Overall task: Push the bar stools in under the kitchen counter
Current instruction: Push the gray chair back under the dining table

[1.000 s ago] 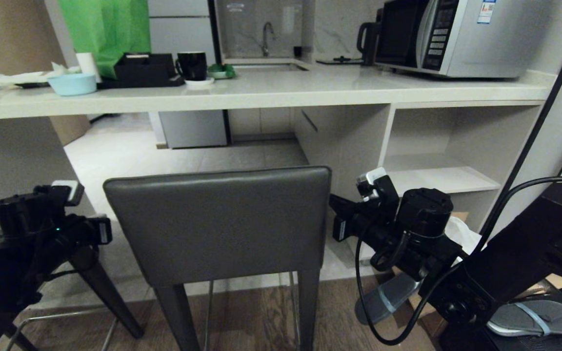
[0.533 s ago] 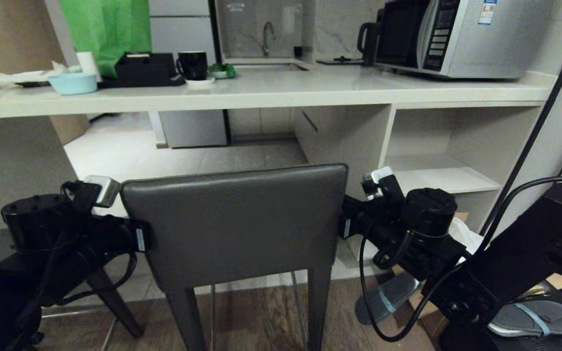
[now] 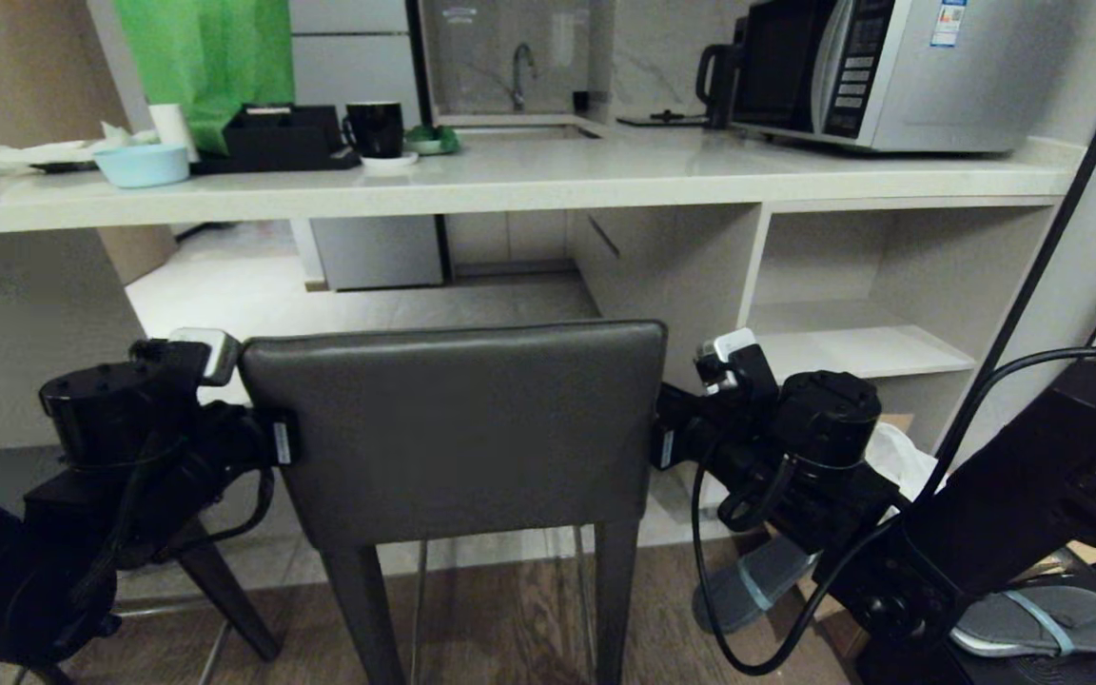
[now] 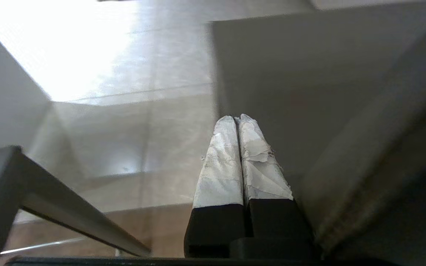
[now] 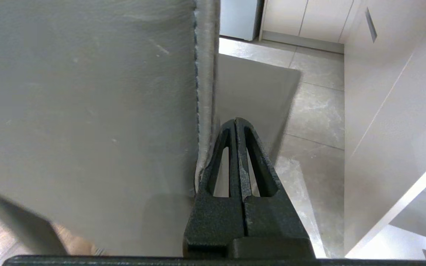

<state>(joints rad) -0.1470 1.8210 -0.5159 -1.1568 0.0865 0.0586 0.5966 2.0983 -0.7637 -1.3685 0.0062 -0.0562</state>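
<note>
I've got L pincer (image 3: 274, 443) & R pincer (image 3: 664, 440) both fully closed, holding nothing, flanking the bar stool (image 3: 458, 428) backrest. Stool sits short of the counter (image 3: 529, 185). Risk: uneven push skews it, legs snag.
</note>
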